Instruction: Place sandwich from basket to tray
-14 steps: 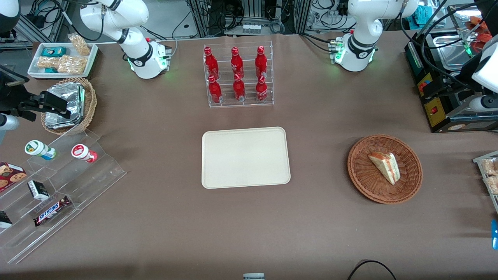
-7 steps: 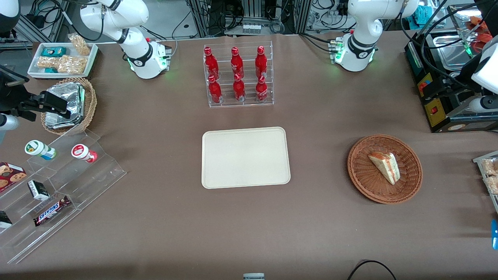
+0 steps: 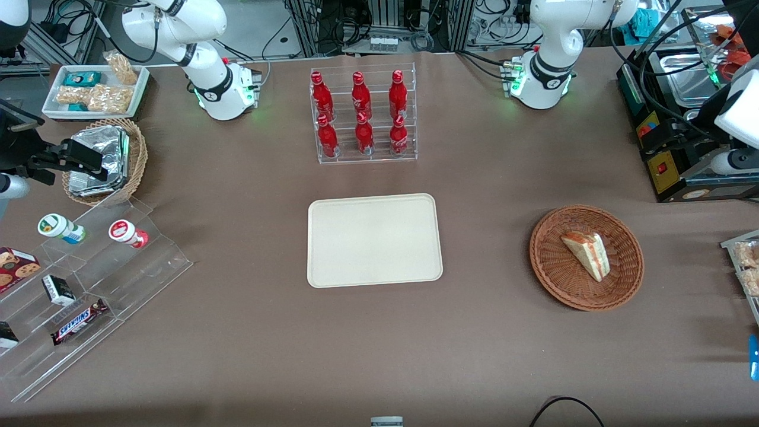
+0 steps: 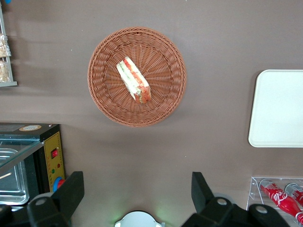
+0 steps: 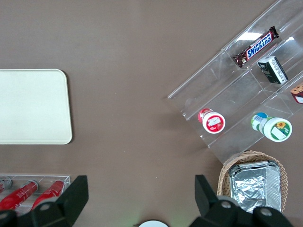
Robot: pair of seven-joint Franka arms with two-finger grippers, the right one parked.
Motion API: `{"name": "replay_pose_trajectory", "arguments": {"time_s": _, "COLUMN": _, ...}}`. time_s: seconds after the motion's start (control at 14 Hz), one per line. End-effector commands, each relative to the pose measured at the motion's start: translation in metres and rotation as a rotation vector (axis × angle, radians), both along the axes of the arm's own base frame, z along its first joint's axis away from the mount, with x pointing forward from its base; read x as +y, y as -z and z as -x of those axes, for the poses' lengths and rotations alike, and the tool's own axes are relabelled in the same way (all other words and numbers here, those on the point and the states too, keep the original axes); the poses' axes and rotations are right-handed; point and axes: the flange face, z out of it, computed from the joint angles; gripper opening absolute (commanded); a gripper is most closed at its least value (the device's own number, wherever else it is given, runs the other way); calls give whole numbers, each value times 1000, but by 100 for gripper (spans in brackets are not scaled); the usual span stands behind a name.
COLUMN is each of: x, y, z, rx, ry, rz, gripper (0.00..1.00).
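The sandwich (image 3: 587,254) (image 4: 134,86), a white wedge with red and green layers, lies in the round reddish-brown basket (image 3: 548,267) (image 4: 104,94) toward the working arm's end of the table. The cream tray (image 3: 373,240) (image 4: 279,109) (image 5: 33,106) sits bare at the table's middle. My gripper (image 4: 137,189) hangs high above the brown table, farther from the front camera than the basket, between the basket and the arm's base. Its fingers (image 4: 71,189) stand wide open and hold nothing.
A clear rack of red bottles (image 3: 363,115) stands farther from the front camera than the tray. A black machine (image 3: 676,148) (image 4: 28,161) sits beside the basket's end. Toward the parked arm's end are stepped acrylic shelves (image 3: 89,284), a foil-filled basket (image 3: 107,160) and a snack tray (image 3: 95,89).
The working arm's gripper has stayed in place at the table's end. The sandwich, basket and tray have not moved.
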Motion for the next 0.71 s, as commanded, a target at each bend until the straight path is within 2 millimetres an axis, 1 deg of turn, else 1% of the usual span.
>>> {"name": "replay_pose_trajectory", "arguments": {"time_s": 0.0, "x": -3, "y": 0, "z": -2, "rx": -2, "ry": 15, "rz": -11, "gripper": 100}}
{"name": "replay_pose_trajectory", "arguments": {"time_s": 0.14, "x": -1, "y": 10, "z": -4, "rx": 19, "ry": 13, "rz": -13, "gripper": 100}}
{"name": "replay_pose_trajectory", "arguments": {"time_s": 0.21, "x": -1, "y": 22, "z": -6, "rx": 46, "ry": 15, "rz": -16, "gripper": 100}}
{"name": "replay_pose_trajectory", "arguments": {"time_s": 0.36, "x": -2, "y": 63, "z": -20, "rx": 83, "ry": 18, "rz": -20, "gripper": 100}}
{"name": "replay_pose_trajectory", "arguments": {"time_s": 0.5, "x": 0, "y": 113, "z": -25, "rx": 134, "ry": 15, "rz": -22, "gripper": 100}}
{"name": "replay_pose_trajectory", "arguments": {"time_s": 0.64, "x": 1, "y": 166, "z": -25, "rx": 111, "ry": 19, "rz": -23, "gripper": 100}}
